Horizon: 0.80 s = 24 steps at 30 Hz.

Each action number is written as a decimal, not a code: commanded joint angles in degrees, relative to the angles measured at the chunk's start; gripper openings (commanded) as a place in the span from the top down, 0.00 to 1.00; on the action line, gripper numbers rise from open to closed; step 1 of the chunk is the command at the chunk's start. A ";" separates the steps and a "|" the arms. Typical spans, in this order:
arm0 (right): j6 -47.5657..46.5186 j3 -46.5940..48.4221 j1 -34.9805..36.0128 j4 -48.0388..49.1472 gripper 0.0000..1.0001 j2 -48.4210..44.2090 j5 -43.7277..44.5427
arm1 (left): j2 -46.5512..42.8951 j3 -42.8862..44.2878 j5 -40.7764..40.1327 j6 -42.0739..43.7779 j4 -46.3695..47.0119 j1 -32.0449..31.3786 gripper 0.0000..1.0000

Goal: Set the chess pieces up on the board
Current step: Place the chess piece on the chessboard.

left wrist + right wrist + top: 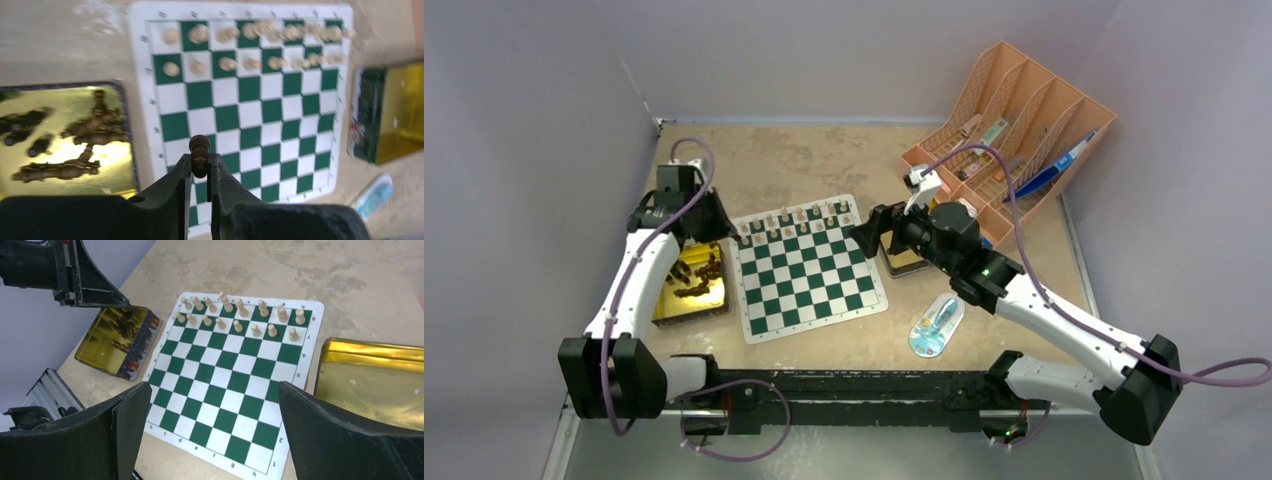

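Observation:
The green-and-white board (814,290) lies mid-table. Light tan pieces (799,222) fill its two far rows; they also show in the left wrist view (250,47) and the right wrist view (240,315). Several dark brown pieces (696,275) lie in a gold tin (689,318) left of the board. My left gripper (200,162) is shut on one dark brown piece (199,145) and holds it above the board's left edge, near the tin (65,97). My right gripper (215,390) is open and empty, above the board's right side (225,375).
A second gold tin (370,380) with nothing visible in it sits right of the board. An orange rack (1014,130) with pens stands at the back right. A blue-and-white packet (936,325) lies near the front right. Walls close in on the left, back and right.

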 commanded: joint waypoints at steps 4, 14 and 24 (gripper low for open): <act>0.62 -2.30 0.21 -4.00 0.01 -6.88 3.10 | -6.11 -2.04 3.32 -3.34 -1.95 -12.97 1.00; 2.04 -3.45 0.24 -9.02 0.01 -12.81 6.18 | -6.56 -6.67 -6.40 -12.44 -1.90 -33.66 1.00; 3.06 -4.74 0.20 -10.59 0.01 -16.00 8.14 | 2.34 -5.40 -16.63 -17.76 -2.40 -47.30 1.00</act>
